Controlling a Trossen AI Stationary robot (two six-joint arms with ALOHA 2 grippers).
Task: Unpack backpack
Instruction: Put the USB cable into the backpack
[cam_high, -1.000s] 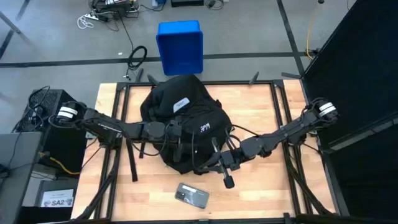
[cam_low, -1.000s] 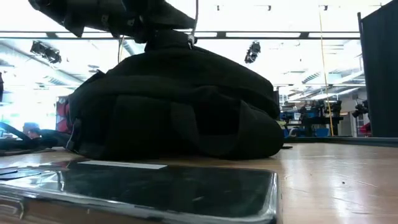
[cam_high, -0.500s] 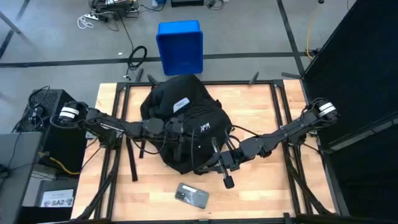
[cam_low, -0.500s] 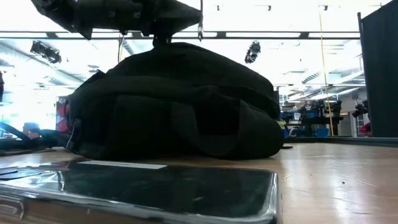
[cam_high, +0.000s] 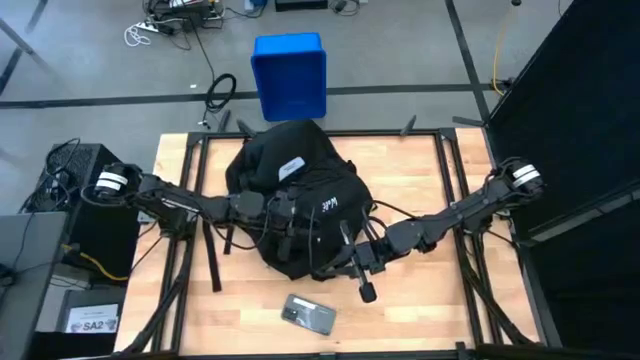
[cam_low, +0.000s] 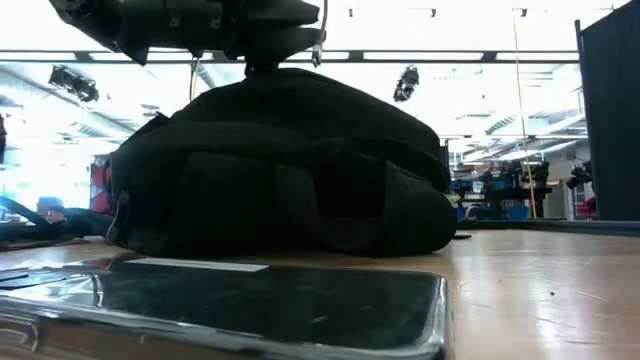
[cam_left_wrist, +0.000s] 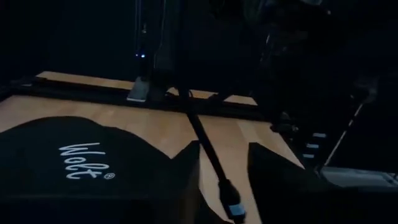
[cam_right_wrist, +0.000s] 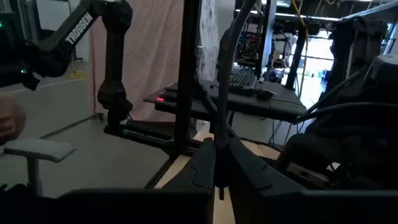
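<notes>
slumping at frame centre, the backpack (cam_high: 298, 205) looks soft and bulky; a zipper pull seems the best hold. the left gripper (cam_high: 288, 212) rests on it, the right gripper (cam_high: 352, 262) at its lower-right edge, fingers closed together; i cannot tell the left's state.

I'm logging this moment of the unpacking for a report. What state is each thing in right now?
backpack: lying on the table, no opening visible.
phone: flat on the table, apart from the backpack.
blue box: on the floor beyond the table.
left gripper: over the backpack's top.
right gripper: at the backpack's near edge, shut.
</notes>
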